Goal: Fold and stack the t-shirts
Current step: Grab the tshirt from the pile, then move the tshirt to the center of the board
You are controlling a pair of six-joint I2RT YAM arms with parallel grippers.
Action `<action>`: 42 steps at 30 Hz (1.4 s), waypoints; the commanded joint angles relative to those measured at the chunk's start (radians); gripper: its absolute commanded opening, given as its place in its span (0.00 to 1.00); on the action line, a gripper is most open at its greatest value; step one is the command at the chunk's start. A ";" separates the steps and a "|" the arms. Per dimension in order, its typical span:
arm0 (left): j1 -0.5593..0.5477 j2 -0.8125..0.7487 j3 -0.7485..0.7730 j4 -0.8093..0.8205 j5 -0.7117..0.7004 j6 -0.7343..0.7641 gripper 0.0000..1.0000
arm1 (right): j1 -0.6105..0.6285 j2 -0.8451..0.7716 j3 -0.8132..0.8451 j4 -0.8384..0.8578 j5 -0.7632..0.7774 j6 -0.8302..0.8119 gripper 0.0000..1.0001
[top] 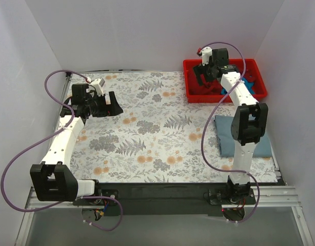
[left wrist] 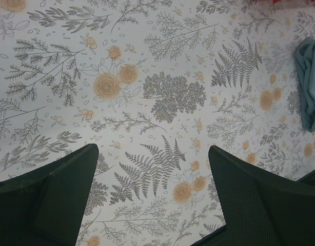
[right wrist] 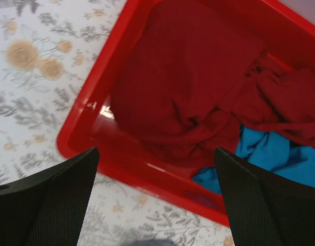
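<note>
A dark red t-shirt (right wrist: 198, 82) lies crumpled in the red bin (right wrist: 91, 115), with a teal-blue t-shirt (right wrist: 270, 154) beside it. In the top view the dark red t-shirt (top: 204, 88) and the teal-blue one (top: 250, 79) show round the arm. A muted grey-blue t-shirt (top: 225, 134) lies folded on the table's right side; its edge shows in the left wrist view (left wrist: 309, 84). My right gripper (top: 204, 72) is open and empty above the bin's near-left part (right wrist: 155, 169). My left gripper (top: 115, 105) is open and empty over the bare cloth at the left (left wrist: 152, 169).
The table is covered by a floral cloth (top: 147, 133). The red bin (top: 191, 82) stands at the back right corner. White walls close in the back and both sides. A black rail runs along the near edge with the arm bases.
</note>
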 commanded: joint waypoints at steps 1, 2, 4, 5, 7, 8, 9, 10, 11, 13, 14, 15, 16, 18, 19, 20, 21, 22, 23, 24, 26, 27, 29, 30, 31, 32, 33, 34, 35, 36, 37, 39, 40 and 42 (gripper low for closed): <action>0.003 -0.005 0.060 -0.003 0.014 0.004 0.88 | 0.000 0.113 0.126 0.008 0.043 0.004 0.98; 0.003 -0.001 0.068 -0.016 0.011 0.010 0.88 | -0.001 0.145 0.179 0.014 0.057 0.000 0.98; 0.003 0.013 0.094 -0.029 0.001 0.021 0.89 | -0.006 0.241 0.238 0.022 0.103 -0.005 0.98; 0.003 0.018 0.103 -0.042 0.001 0.033 0.88 | -0.009 0.272 0.264 0.027 0.111 -0.005 0.98; 0.003 0.027 0.123 -0.052 0.000 0.037 0.88 | -0.012 0.346 0.310 0.051 0.139 -0.007 0.98; 0.003 0.027 0.126 -0.055 0.003 0.041 0.88 | -0.014 0.363 0.316 0.059 0.142 -0.010 0.98; 0.003 0.027 0.128 -0.055 0.006 0.041 0.89 | -0.015 0.392 0.315 0.068 0.139 -0.013 0.98; 0.003 0.025 0.129 -0.055 0.012 0.043 0.88 | -0.015 0.404 0.312 0.083 0.142 -0.016 0.98; 0.003 0.024 0.129 -0.056 0.017 0.043 0.88 | -0.015 0.424 0.307 0.086 0.143 -0.016 0.98; 0.003 0.024 0.128 -0.056 0.024 0.044 0.88 | -0.020 0.438 0.290 0.096 0.123 -0.016 0.98; 0.003 0.024 0.128 -0.058 0.024 0.044 0.88 | -0.023 0.449 0.283 0.100 0.120 -0.011 0.98; 0.003 0.025 0.128 -0.058 0.023 0.046 0.88 | -0.031 0.452 0.279 0.099 0.105 -0.010 0.96; 0.003 0.025 0.129 -0.058 0.020 0.044 0.88 | -0.035 0.453 0.275 0.099 0.094 -0.008 0.91; 0.003 0.024 0.131 -0.053 0.017 0.046 0.89 | -0.046 0.438 0.273 0.097 0.048 -0.008 0.55; 0.003 0.024 0.132 -0.052 0.017 0.044 0.89 | -0.049 0.426 0.272 0.096 0.041 -0.008 0.42; 0.003 0.022 0.134 -0.047 0.017 0.046 0.88 | -0.051 0.409 0.272 0.096 0.033 -0.010 0.30; 0.003 0.021 0.134 -0.044 0.017 0.046 0.88 | -0.051 0.368 0.273 0.096 0.025 -0.016 0.05; 0.003 0.018 0.134 -0.040 0.017 0.044 0.89 | -0.051 0.346 0.275 0.097 0.019 -0.017 0.01; 0.003 0.016 0.132 -0.032 0.015 0.041 0.89 | -0.049 0.319 0.284 0.097 0.011 -0.017 0.01; 0.003 0.015 0.131 -0.027 0.009 0.040 0.89 | -0.051 0.262 0.287 0.096 -0.015 -0.022 0.01; 0.003 0.013 0.128 -0.010 -0.012 0.014 0.88 | -0.051 0.175 0.305 0.097 -0.050 -0.022 0.01; 0.003 0.021 0.125 -0.006 -0.078 -0.002 0.89 | -0.049 0.147 0.312 0.105 -0.086 -0.022 0.01; 0.003 0.039 0.128 -0.003 -0.159 -0.035 0.88 | -0.041 0.063 0.316 0.117 -0.116 -0.011 0.01; 0.003 0.056 0.131 -0.004 -0.217 -0.045 0.88 | -0.038 0.036 0.318 0.132 -0.143 -0.005 0.01; 0.005 0.065 0.137 -0.007 -0.236 -0.046 0.89 | -0.034 0.012 0.318 0.136 -0.156 0.004 0.01; 0.005 0.070 0.138 -0.012 -0.242 -0.054 0.88 | -0.020 -0.034 0.318 0.142 -0.168 0.004 0.01; 0.006 0.070 0.140 -0.012 -0.239 -0.055 0.88 | -0.011 -0.057 0.318 0.149 -0.192 0.004 0.01; 0.008 0.064 0.135 -0.009 -0.223 -0.060 0.88 | -0.002 -0.077 0.318 0.151 -0.206 0.010 0.01; 0.008 0.055 0.129 0.006 -0.213 -0.069 0.88 | 0.021 -0.117 0.318 0.159 -0.234 0.015 0.01; 0.009 0.044 0.123 0.014 -0.207 -0.071 0.88 | 0.034 -0.135 0.318 0.175 -0.245 0.022 0.01; 0.009 0.024 0.114 0.025 -0.204 -0.072 0.88 | 0.046 -0.154 0.318 0.188 -0.255 0.032 0.01; 0.009 0.006 0.108 0.043 -0.215 -0.075 0.88 | 0.092 -0.206 0.319 0.238 -0.268 0.064 0.01; 0.011 -0.007 0.108 0.043 -0.222 -0.075 0.88 | 0.109 -0.224 0.319 0.257 -0.274 0.072 0.01; 0.011 -0.017 0.105 0.043 -0.259 -0.071 0.88 | 0.166 -0.272 0.319 0.318 -0.276 0.095 0.01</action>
